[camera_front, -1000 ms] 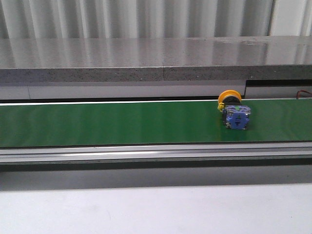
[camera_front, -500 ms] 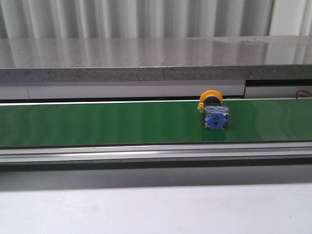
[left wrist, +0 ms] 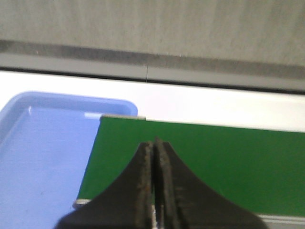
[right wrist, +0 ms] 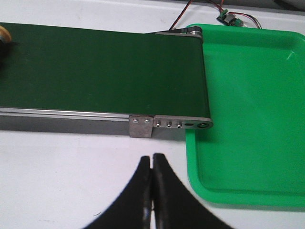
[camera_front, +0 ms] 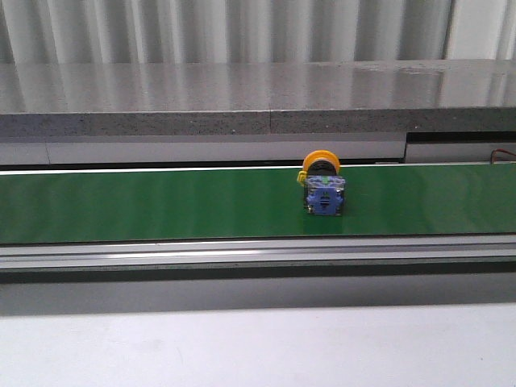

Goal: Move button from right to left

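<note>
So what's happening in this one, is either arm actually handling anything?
Neither arm is touching anything. The button sits alone on the green belt, a bit right of the middle in the front view, and has slid leftward over the last second. The left gripper is shut and empty above the belt's end by a blue tray. The right gripper is shut and empty near the other end, beside a green tray.

Back wall (camera_front: 242,28): grey metal sheet with up-and-down ridges, shiny in stripes.
Shelf (camera_front: 242,97): long grey speckled stone slab, under the wall; light shines on its top.
Table (camera_front: 242,347): plain white, flat, in front.
Light: soft and bright, from above.
</note>
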{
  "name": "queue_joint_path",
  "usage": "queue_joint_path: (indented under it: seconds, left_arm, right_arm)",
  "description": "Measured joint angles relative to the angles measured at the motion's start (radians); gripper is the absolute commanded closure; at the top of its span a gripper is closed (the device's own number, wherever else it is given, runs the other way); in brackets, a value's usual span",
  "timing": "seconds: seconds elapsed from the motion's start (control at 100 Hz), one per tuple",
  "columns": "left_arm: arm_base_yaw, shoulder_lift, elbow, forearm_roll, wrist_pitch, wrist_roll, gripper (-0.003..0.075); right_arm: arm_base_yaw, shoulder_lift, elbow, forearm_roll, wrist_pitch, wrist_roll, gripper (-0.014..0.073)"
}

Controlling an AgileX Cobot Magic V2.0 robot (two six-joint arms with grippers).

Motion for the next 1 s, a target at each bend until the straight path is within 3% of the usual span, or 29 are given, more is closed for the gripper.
queue_joint_path:
  seconds: [0.35, 0.89, 1.0]
  left_arm:
    - [0.0, 0.278, -0.08, -0.029, 0.12, 0.002, 0.074]
    - [0.0, 0.312, -0.081, -0.038, 0.156, 0.002, 0.0738]
    - [0.0, 0.312, -0.081, -0.038, 0.165, 0.002, 0.0659]
  right_arm:
    - [0.0, 0.0, 0.0, 0.0, 0.0, 0.0, 0.0659]
    - [0.0, 0.0, 0.0, 0.0, 0.002, 0.0, 0.0659]
    - [0.0, 0.0, 0.0, 0.0, 0.002, 0.0, 0.0659]
